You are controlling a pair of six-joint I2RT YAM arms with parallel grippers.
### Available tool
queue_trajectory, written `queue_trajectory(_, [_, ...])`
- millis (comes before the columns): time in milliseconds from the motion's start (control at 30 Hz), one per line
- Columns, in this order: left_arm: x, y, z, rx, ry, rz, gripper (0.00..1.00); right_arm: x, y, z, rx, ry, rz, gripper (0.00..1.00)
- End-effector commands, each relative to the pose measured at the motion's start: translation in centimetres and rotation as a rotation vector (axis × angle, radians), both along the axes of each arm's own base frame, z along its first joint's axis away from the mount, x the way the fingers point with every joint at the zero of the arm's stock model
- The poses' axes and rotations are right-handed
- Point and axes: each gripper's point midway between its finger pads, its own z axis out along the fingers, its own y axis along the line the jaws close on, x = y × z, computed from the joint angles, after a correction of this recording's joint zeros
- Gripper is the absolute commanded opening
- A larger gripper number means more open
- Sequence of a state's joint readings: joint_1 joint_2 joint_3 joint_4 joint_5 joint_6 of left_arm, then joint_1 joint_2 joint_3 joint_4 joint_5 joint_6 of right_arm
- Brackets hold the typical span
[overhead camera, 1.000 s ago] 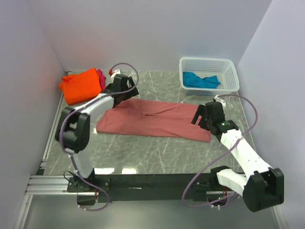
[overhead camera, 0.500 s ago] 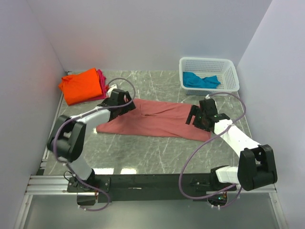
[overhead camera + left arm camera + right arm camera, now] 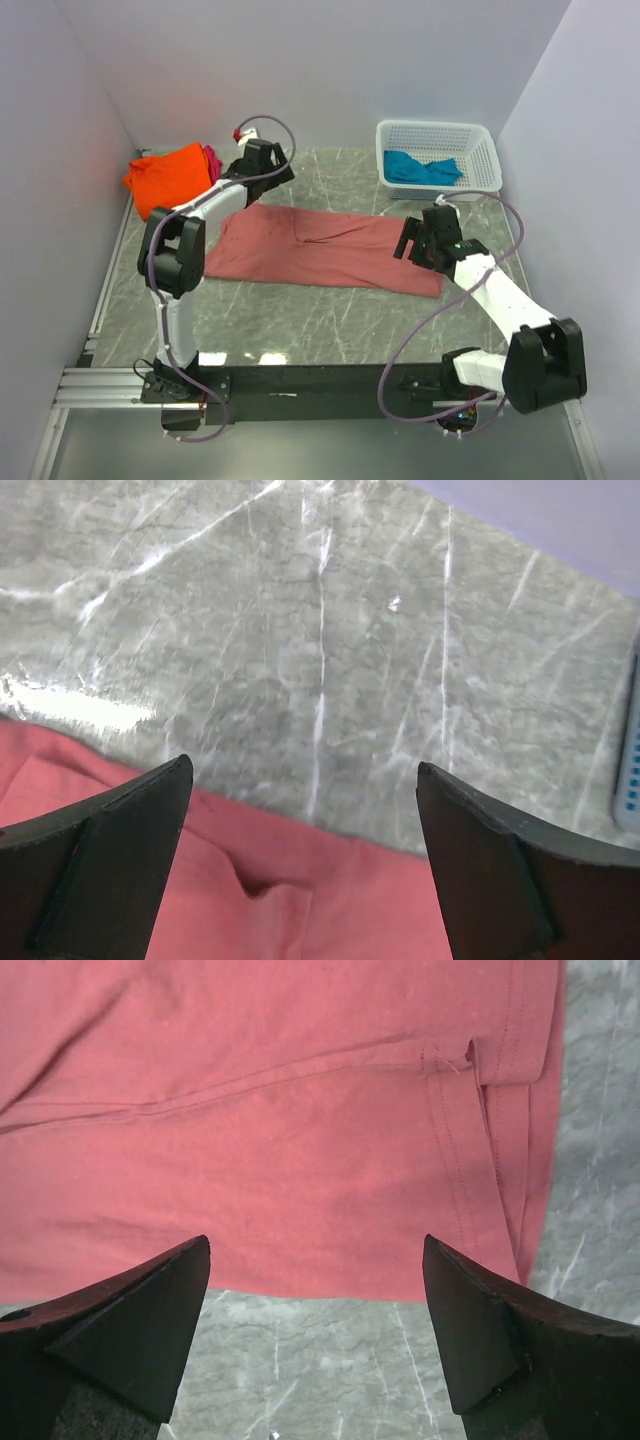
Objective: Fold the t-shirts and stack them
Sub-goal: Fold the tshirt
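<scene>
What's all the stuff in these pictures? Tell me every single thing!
pink t-shirt: one, salmon-pink, spread flat mid-table
orange t-shirt: one, bright orange, folded, far left corner
magenta t-shirt: one, magenta, mostly hidden by the orange t-shirt
teal t-shirt: one, teal, inside the basket
basket: one, white mesh, far right corner
table: one, grey marbled
left gripper: one, black, open, over the pink t-shirt's far edge
right gripper: one, black, open, over its right end
</scene>
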State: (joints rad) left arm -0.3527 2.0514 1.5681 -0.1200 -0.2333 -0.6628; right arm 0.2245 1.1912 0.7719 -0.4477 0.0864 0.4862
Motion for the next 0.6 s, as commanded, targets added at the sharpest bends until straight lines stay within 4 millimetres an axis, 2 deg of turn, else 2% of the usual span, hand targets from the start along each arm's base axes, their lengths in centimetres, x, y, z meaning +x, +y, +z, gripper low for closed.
queue_trajectory(0, [-3.2,0.3,2.0,-0.019,0.016,-0.01,0.99,2.7,0.1,0.9,-0.023,-0.023,0.009,0.93])
queue_trajectory(33, [-4.1,0.4,2.1,-0.029,0.015,-0.012,0.99,3.2,0.1,0.8,-0.03,-0.018,0.005,0.93])
queue_trajectory(67, [-5.3,0.6,3.8,-0.055,-0.014,-0.001,0.99,3.7,0.1,0.5,-0.034,-0.003,-0.001,0.93])
queue_trajectory(100, [-7.8,0.8,1.1,-0.038,0.047,0.0,0.99,5.0,0.4,0.3,-0.039,0.011,-0.002,0.93])
queue_trajectory(133, [-9.1,1.0,0.5,-0.036,0.065,0.006,0.99,5.6,0.4,0.0,-0.045,0.017,-0.002,0.93])
queue_trajectory(167, [-10.4,1.0,1.3,-0.055,0.054,0.006,0.99,6.2,0.5,-0.2,-0.05,0.023,-0.006,0.93])
queue_trajectory(200, [-12.6,1.1,-1.1,-0.042,0.108,-0.002,1.0,7.0,0.6,-0.9,-0.06,0.045,-0.005,0.93])
queue_trajectory(267, [-15.0,1.4,-2.4,-0.062,0.142,-0.005,0.99,7.8,0.3,-2.1,-0.091,0.083,-0.035,0.92])
queue_trajectory(333, [-15.9,1.7,-3.2,-0.073,0.159,0.004,0.99,7.3,0.7,-3.2,-0.098,0.122,-0.03,0.92])
queue_trajectory(367, [-16.1,2.0,-4.1,-0.058,0.172,0.017,0.99,6.4,1.0,-4.2,-0.088,0.15,-0.019,0.92])
queue_trajectory(433, [-15.9,2.2,-4.9,-0.038,0.203,0.028,0.99,5.7,1.8,-5.0,-0.071,0.15,0.003,0.92])
queue_trajectory(467, [-15.3,2.2,-5.7,-0.015,0.232,0.034,0.99,4.1,2.4,-6.0,-0.065,0.178,0.02,0.92])
queue_trajectory(533, [-14.3,1.9,-6.4,0.005,0.242,0.029,1.0,2.3,3.3,-7.0,-0.043,0.206,0.057,0.92])
queue_trajectory(567, [-13.1,1.3,-7.1,0.018,0.25,0.019,0.99,0.1,4.0,-7.7,-0.046,0.235,0.083,0.92])
